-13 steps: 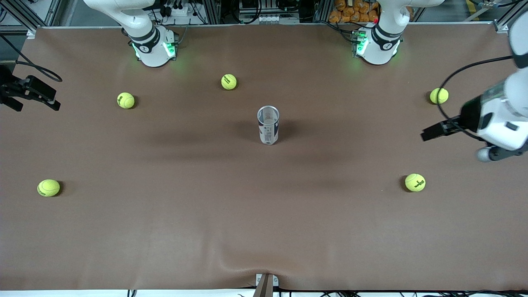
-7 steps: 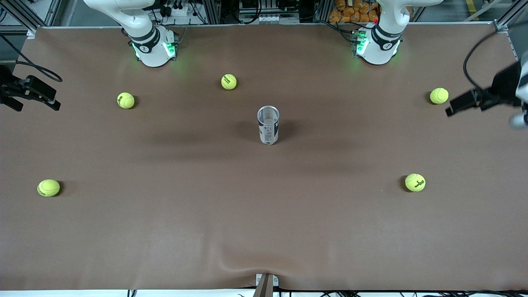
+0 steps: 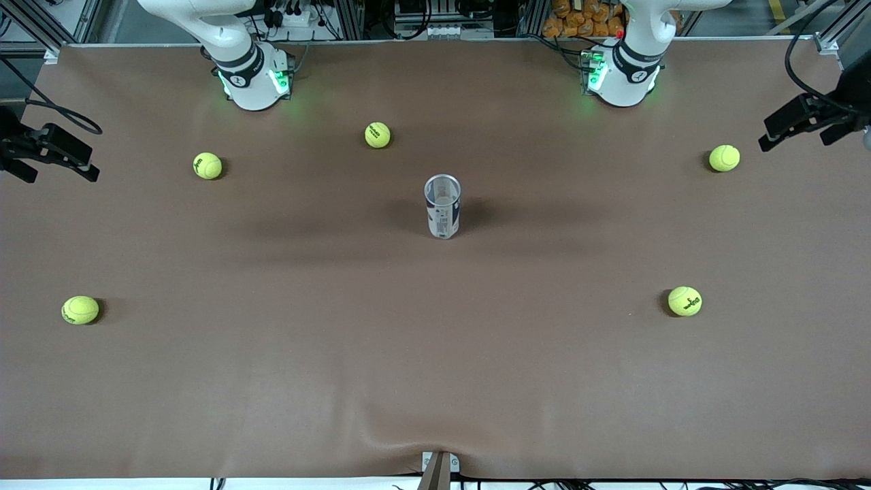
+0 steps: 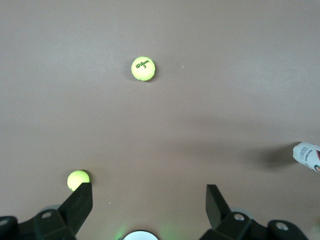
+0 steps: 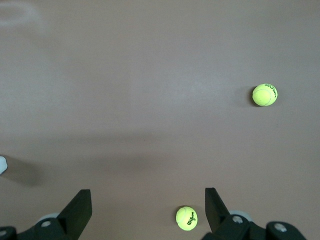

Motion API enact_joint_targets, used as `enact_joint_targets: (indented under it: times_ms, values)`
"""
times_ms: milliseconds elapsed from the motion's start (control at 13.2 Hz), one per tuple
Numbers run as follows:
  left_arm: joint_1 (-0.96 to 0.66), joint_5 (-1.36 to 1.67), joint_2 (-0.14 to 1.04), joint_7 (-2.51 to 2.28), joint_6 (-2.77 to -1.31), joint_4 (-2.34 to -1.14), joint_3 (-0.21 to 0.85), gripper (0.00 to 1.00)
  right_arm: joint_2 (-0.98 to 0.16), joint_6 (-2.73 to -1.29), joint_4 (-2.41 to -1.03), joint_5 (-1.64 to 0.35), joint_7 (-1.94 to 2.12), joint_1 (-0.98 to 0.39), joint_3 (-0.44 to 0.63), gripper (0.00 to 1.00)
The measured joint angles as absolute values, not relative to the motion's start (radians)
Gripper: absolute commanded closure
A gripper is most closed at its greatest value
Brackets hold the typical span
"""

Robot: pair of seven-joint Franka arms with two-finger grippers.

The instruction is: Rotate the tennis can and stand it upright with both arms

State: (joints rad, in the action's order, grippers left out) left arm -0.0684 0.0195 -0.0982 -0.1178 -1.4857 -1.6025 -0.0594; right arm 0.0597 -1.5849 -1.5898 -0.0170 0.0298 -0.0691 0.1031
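So the right gripper hangs fingers spread over its table end, the tennis can stands upright mid-table, and the left gripper, spread too, hangs over its end. An empty can tips if bumped.

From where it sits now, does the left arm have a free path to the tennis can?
Probably yes. The tennis can stands upright alone mid-table; the left gripper is open at its own table end, with only bare table between them.
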Motion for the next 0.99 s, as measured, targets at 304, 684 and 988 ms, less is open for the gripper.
enact_joint_targets:
  times_ms: [304, 684, 988]
  values:
    - [-0.076, 0.019, -0.021, -0.108, -1.513, -1.558, -0.067, 0.00, 0.061, -1.577, -1.590, -0.017, 0.030, -0.069, 0.103, 0.00]
    - [-0.072, -0.001, -0.010, -0.001, -1.513, -1.534, -0.101, 0.00, 0.062, -1.576, -1.590, -0.017, 0.030, -0.069, 0.104, 0.00]
    - [-0.073, -0.001, -0.008, 0.003, -1.512, -1.535, -0.106, 0.00, 0.062, -1.576, -1.590, -0.017, 0.030, -0.069, 0.104, 0.00]
